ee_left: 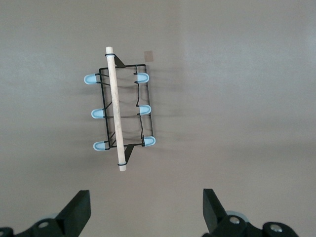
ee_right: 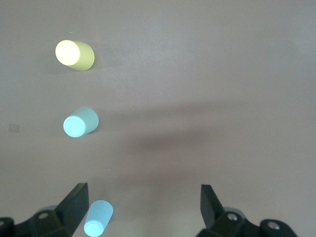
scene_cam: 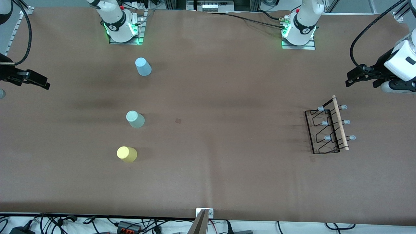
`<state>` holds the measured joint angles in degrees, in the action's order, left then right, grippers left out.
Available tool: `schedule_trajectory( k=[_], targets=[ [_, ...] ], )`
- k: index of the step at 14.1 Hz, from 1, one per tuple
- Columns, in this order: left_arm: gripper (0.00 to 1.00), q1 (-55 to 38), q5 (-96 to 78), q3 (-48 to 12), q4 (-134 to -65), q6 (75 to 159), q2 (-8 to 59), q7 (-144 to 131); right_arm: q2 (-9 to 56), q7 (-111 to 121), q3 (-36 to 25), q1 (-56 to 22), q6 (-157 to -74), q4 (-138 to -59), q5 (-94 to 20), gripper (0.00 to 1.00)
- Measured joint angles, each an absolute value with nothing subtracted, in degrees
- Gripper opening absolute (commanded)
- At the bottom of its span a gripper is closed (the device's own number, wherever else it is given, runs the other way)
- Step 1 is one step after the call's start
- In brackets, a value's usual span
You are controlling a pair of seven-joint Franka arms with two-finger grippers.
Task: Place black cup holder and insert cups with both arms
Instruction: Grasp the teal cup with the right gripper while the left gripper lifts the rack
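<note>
The black cup holder [scene_cam: 328, 130] stands on the brown table [scene_cam: 227, 146] at the right of the front view, a little below mid-height, toward the left arm's end of the table. Its light wooden rod [scene_cam: 340, 123] runs along its top, with light-blue-tipped pegs [scene_cam: 346, 122] sticking out on both sides of the rod. The three cups stand upside down and well apart in a loose column left of centre in the front view, toward the right arm's end: the light blue cup [scene_cam: 143, 66] highest in the frame, the pale green cup [scene_cam: 135, 119] below it at mid-height, and the yellow cup [scene_cam: 126, 154] lowest and nearest the front camera. The left tool [scene_cam: 352, 79] hangs at the right edge of the frame, above the holder in the picture; in the left wrist view its fingers [ee_left: 76, 213] stand spread wide with nothing between them. The right tool [scene_cam: 42, 85] hangs at the left edge of the front view, level with the blue cup; its fingers [ee_right: 74, 205] are likewise released and empty.
</note>
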<state>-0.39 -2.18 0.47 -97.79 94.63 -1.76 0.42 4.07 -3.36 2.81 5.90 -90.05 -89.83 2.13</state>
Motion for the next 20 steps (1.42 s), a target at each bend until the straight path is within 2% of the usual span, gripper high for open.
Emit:
schedule_trajectory(
  k=[6, 11, 12, 16, 18, 20],
  targets=[
    [1.00, -0.4, -2.2, 0.7, -97.8, 94.5, -1.6, 0.4, 4.2, -3.3, 2.9, 5.9, -89.8, -90.7, 2.1, 1.00],
    [1.00, -0.4, -2.2, 0.7, -97.8, 94.5, -1.5, 0.4, 6.4, -3.2, 3.6, 3.6, -92.6, -97.0, 1.9, 1.00],
    [1.00, -0.4, -2.2, 0.7, -97.8, 93.6, -1.3, 0.4, 7.1, -3.8, 3.7, 2.5, -96.6, -99.4, 1.6, 1.00],
    [1.00, 1.0, -2.2, 0.8, -97.2, 86.3, 2.4, 0.3, 10.4, -14.9, 5.1, -1.5, -123.6, -114.4, 1.5, 1.00],
    [1.00, 2.7, -2.2, 0.9, -95.6, 86.0, 6.7, 0.6, 12.7, -17.5, 6.0, -2.5, -130.3, -117.3, 1.5, 1.00],
    [1.00, 3.6, -2.2, 1.0, -93.2, 86.2, 12.1, 2.2, 14.5, -17.7, 6.1, -2.9, -133.3, -117.6, 1.5, 1.00]
  ],
)
